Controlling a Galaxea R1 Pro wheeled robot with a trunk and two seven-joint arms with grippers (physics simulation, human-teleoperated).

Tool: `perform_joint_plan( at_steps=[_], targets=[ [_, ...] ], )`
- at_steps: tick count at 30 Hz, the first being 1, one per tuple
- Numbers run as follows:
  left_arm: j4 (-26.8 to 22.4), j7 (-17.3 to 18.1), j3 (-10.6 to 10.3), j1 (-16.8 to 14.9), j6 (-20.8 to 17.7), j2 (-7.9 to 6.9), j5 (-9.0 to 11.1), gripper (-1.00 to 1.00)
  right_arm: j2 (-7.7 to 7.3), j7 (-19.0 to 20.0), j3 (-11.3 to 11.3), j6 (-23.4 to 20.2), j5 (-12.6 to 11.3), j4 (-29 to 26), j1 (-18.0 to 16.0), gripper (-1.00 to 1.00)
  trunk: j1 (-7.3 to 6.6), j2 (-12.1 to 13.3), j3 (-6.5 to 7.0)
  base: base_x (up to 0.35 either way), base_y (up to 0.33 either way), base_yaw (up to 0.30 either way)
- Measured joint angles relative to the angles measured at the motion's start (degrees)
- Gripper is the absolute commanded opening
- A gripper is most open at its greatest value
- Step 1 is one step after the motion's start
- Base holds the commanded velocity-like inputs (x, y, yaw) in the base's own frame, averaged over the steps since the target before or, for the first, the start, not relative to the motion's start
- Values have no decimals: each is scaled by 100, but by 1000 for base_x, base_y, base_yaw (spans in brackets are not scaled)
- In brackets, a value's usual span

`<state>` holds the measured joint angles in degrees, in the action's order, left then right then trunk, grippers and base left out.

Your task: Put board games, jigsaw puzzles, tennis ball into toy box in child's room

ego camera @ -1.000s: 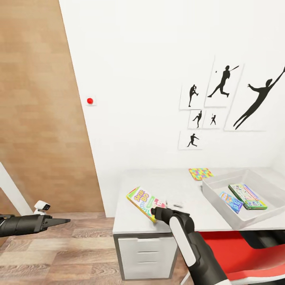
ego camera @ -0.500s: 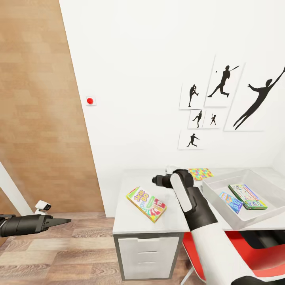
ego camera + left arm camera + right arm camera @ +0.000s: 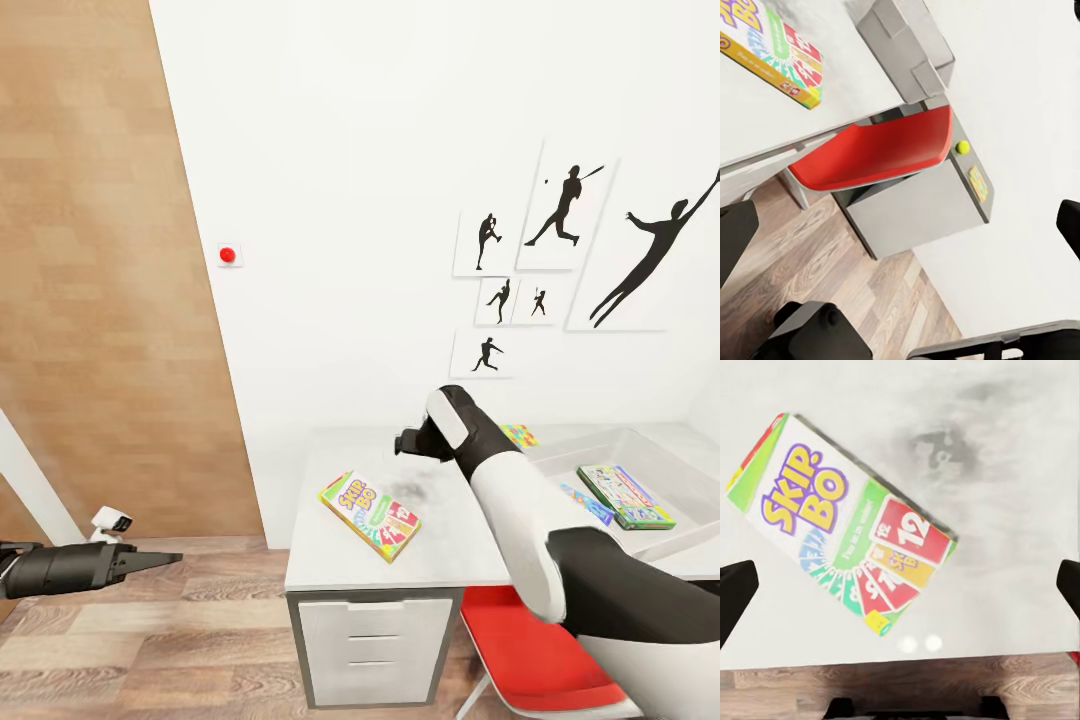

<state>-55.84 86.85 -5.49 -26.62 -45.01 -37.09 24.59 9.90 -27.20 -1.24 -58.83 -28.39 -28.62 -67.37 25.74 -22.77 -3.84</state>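
Below my right gripper [image 3: 405, 443], whose fingers stand spread and empty, the Skip-Bo game box [image 3: 844, 525] lies flat on the table [image 3: 440, 560], its long axis diagonal to the front edge. My left gripper [image 3: 165, 560], spread wide open, hangs well apart.

Lying flat on the table [image 3: 440, 560] near its front left edge: the card game box [image 3: 369, 516]. Sitting to its right: the bin [image 3: 668, 540], holding two game boxes [image 3: 627, 496]. Peeking out behind the arm [image 3: 500, 490]: a puzzle board [image 3: 519, 434].
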Motion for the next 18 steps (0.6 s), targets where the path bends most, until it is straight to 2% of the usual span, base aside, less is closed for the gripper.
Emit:
perform_joint_plan(
  at_steps=[2,5,7,9,18],
  targets=[
    [-1,3,-4,-1,0,43,-2,100,-11,-4,5,102,3,246,-16,100,0,0,0,0,0,0],
    [1,6,-6,-3,0,99,-7,100,-19,-5,2,481,21,716,-27,100,0,0,0,0,0,0],
    [1,-1,-8,-3,0,127,-24,100,-32,14,0,901,29,1176,-31,100,0,0,0,0,0,0],
    [0,-22,-10,-3,0,137,-52,100,-48,30,-5,1083,24,1361,-33,100,0,0,0,0,0,0],
    [-1,-189,6,-3,0,148,-85,100,-67,30,-31,1266,24,1547,-35,100,0,-1,0,0,0,0]
  ],
)
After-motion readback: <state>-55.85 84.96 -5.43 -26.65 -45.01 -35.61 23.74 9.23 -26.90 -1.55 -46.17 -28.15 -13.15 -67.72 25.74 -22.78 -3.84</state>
